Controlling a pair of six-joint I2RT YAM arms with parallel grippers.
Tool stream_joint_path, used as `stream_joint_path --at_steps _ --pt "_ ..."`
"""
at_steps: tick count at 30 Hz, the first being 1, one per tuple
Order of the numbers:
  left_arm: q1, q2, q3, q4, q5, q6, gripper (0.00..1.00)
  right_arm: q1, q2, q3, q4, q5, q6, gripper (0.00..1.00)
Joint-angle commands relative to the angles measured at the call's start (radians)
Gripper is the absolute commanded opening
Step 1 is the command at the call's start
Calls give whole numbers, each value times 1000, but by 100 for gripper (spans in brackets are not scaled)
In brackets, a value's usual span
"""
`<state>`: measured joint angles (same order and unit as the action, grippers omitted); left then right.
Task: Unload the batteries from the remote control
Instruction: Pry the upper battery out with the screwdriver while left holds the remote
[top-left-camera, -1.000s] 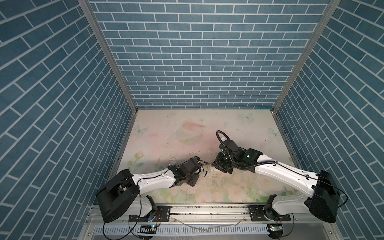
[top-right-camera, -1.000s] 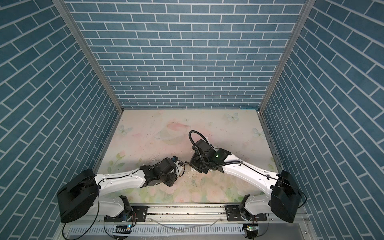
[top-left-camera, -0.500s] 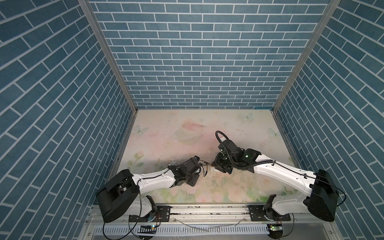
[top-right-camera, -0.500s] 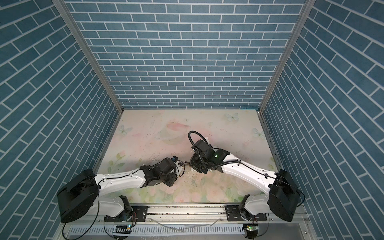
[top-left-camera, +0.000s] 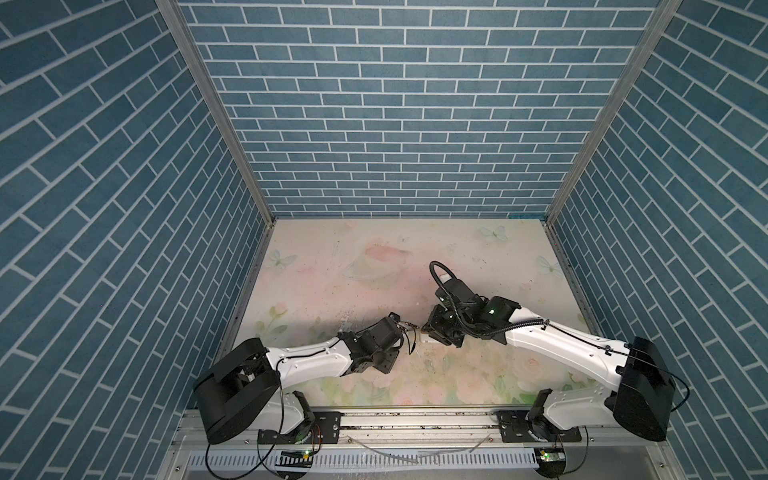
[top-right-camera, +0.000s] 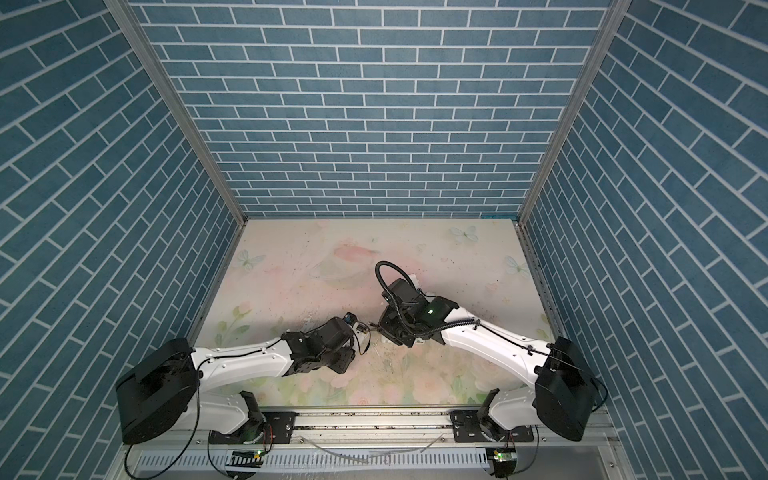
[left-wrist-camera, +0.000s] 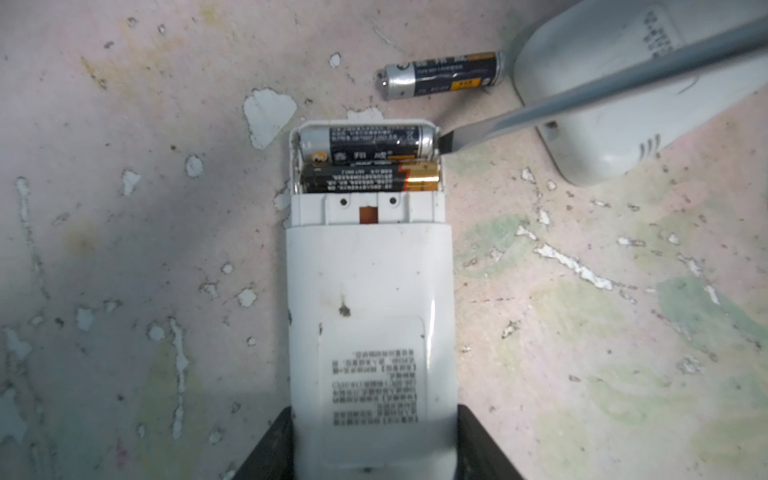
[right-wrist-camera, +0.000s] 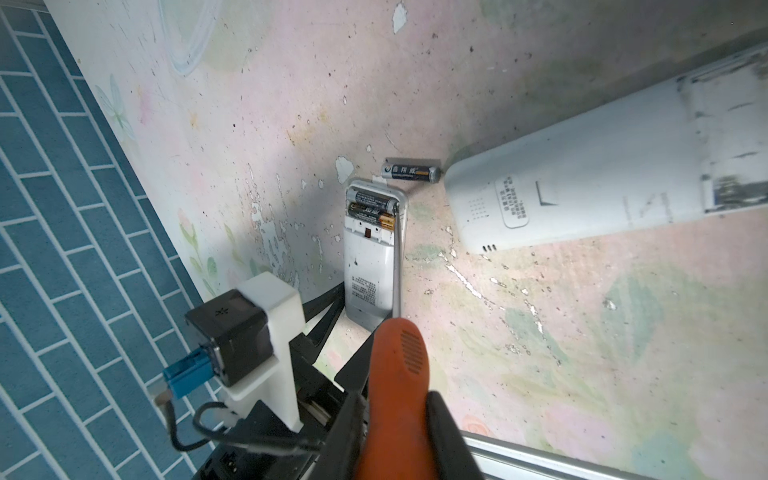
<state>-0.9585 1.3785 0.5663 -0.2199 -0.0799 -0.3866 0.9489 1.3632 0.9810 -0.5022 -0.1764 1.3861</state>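
The worn, floral-printed surface (left-wrist-camera: 124, 257) carried an opened white remote (left-wrist-camera: 370, 291) near its front edge, a loose battery (left-wrist-camera: 442, 75) just beyond the open end, and a second white remote (left-wrist-camera: 602, 95) beside that battery.

You've got remote (left-wrist-camera: 370, 311) flat on tabletop (left-wrist-camera: 124, 208), front half, approx. mid-width, compt. facing up. Two batts in it side by side: outer batt (left-wrist-camera: 365, 143) at remote's end wall, inner batt (left-wrist-camera: 370, 178) touching it. Third batt (left-wrist-camera: 440, 75) loose on tabletop just beyond that end, just beside 2nd remote (left-wrist-camera: 623, 104). Screwdriver (left-wrist-camera: 540, 110) tip at outer batt's end.
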Motion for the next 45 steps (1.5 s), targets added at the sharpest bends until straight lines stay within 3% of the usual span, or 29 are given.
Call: stream_joint_path --at_steps 1,23,31,37,45 --pt "-32 32 -4 -49 69 39 15 7 63 4 127 -21 -21 0" --pt "-68 32 -2 -47 65 53 13 -29 -26 -96 341 -42 42 0" --pt "-68 37 -1 -50 57 49 12 -29 -108 -106 304 30 22 0" --pt "-67 41 2 -53 49 47 12 -19 -118 -18 125 69 -40 0" --pt "-68 41 4 -58 45 43 11 -16 -113 -25 111 83 -51 0"
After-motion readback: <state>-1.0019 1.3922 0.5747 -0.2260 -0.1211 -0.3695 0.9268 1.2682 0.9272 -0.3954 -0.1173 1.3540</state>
